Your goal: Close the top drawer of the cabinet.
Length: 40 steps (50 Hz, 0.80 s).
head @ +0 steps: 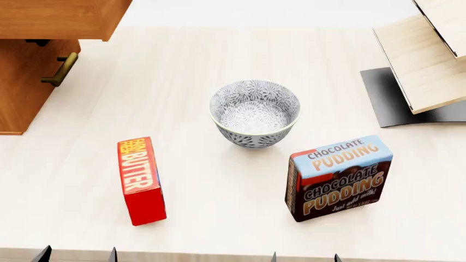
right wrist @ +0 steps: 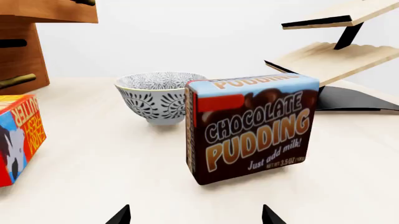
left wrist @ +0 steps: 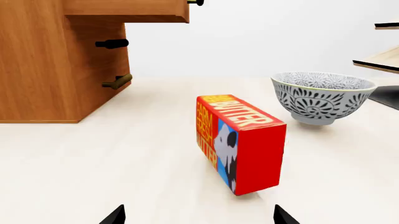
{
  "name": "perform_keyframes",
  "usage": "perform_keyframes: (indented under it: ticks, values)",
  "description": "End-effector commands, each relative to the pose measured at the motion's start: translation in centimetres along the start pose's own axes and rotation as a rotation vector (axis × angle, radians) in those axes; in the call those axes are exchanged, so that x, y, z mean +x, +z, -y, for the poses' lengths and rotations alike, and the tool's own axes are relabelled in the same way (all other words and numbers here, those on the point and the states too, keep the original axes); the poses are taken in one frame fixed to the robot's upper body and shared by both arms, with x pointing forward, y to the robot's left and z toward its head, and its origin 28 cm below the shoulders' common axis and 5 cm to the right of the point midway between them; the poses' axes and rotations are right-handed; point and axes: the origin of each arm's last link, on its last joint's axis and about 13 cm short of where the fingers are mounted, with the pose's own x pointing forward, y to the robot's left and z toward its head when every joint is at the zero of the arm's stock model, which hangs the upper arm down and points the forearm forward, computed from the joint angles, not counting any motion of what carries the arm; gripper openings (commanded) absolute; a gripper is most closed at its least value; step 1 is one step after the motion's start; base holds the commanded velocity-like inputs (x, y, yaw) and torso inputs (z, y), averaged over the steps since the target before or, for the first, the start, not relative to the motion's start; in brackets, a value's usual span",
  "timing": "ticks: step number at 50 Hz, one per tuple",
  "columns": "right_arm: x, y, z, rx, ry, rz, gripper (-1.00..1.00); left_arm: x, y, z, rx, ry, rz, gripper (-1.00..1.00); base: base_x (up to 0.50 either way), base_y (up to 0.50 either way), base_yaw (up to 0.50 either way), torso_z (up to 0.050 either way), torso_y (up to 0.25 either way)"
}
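Observation:
The orange-brown cabinet (head: 22, 93) stands at the table's far left. Its top drawer (head: 58, 19) is pulled out and overhangs the lower front with its brass handle (head: 60, 69). In the left wrist view the top drawer (left wrist: 124, 10) juts out from the cabinet (left wrist: 44, 70), and the tip of its handle (left wrist: 195, 2) shows. My left gripper (head: 78, 255) is open and empty at the table's near edge, far from the drawer; it also shows in the left wrist view (left wrist: 199, 217). My right gripper (head: 306, 256) is open and empty; it also shows in the right wrist view (right wrist: 194, 215).
A red butter box (head: 141, 180) stands ahead of the left gripper. A patterned bowl (head: 255, 113) sits mid-table. A chocolate pudding box (head: 339, 177) stands ahead of the right gripper. A pale wood slanted rack (head: 426, 60) on a black base is at far right.

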Motion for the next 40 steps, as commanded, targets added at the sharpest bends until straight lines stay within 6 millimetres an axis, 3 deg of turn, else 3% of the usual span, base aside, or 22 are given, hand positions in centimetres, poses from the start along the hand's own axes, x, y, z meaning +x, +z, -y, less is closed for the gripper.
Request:
perform_keyframes:
  ticks: [1,3,14,32,40]
  values:
    - [0.1,-0.1,0.0,0.000,0.000,0.000,1.00,0.1,-0.1,0.0,0.000,0.000,0.000,1.00,0.00,0.00,0.00,0.000,0.000]
    - [-0.5,-0.1,-0.1,-0.004,0.014,0.002,1.00,-0.2,-0.1,0.2,0.003,0.000,-0.004,1.00,0.00,0.00,0.00,0.000,0.000]
    - [0.0,0.6,0.3,-0.006,-0.039,0.013,1.00,0.7,-0.2,0.1,-0.019,0.025,-0.047,1.00,0.00,0.00,0.00,0.000,0.000]
    - [-0.6,1.0,0.2,-0.009,-0.051,0.023,1.00,0.0,-0.4,0.0,-0.025,0.026,-0.051,1.00,0.00,0.00,0.00,0.000,0.000]
    - [-0.7,2.6,0.4,0.000,-0.072,0.085,1.00,-0.3,1.1,-0.3,-0.023,0.043,0.016,1.00,0.00,0.00,0.00,0.000,0.000]
